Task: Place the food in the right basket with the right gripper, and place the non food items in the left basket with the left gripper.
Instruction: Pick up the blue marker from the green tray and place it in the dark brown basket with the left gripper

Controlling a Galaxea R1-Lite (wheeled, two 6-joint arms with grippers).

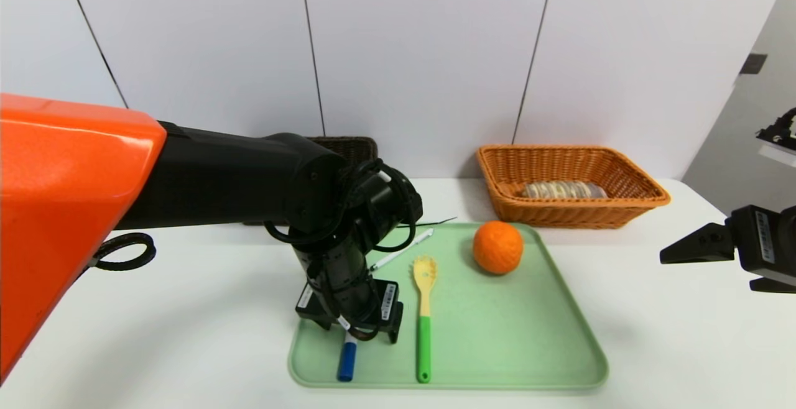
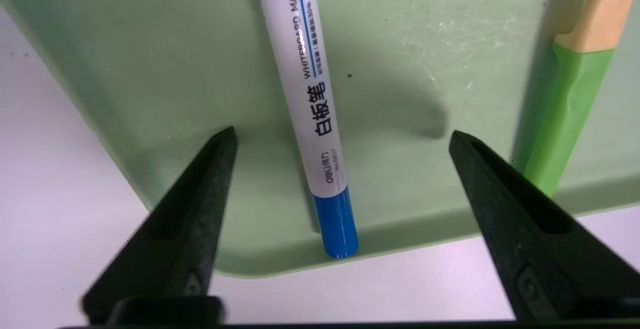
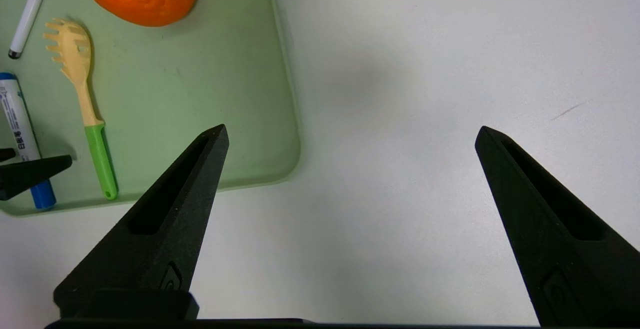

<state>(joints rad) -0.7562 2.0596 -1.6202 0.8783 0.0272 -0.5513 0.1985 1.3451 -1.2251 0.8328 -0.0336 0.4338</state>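
"Left hand point(image 2: 342, 133) is hovering low over the near left corner of the green tray point(image 1: 510, 328), fingers spreading wide, right?"

"Yes, and the marker point(image 2: 312, 94) is lying between those fingertips, ungripped. Its printed lettering is showing in the left wrist view, while the arm point(image 1: 230, 179) is hiding much of it from the head view."

"Is the right wrist view adding anything?"

"It's revealing blue at both ends of the marker; the left wrist view is showing just one blue end. The right hand point(image 3: 353, 130) is waiting open above the white tabletop point(image 3: 390, 249), to the right of the tray."

"And the baskets?"

"Only the head view is showing those, two of them: the dark brown basket point(image 1: 357, 147), partly hiding behind the left arm, and the orange-tan basket point(image 1: 572, 213), which is holding one striped roll point(image 1: 563, 189)."

"So what are you counting on the tray?"

"Four things: one marker, one white pen point(image 1: 404, 249), one pasta spoon point(image 1: 425, 322) and one orange fruit point(image 1: 497, 247). The spoon is lying between the marker and the fruit, its green handle pointing toward the near rim."
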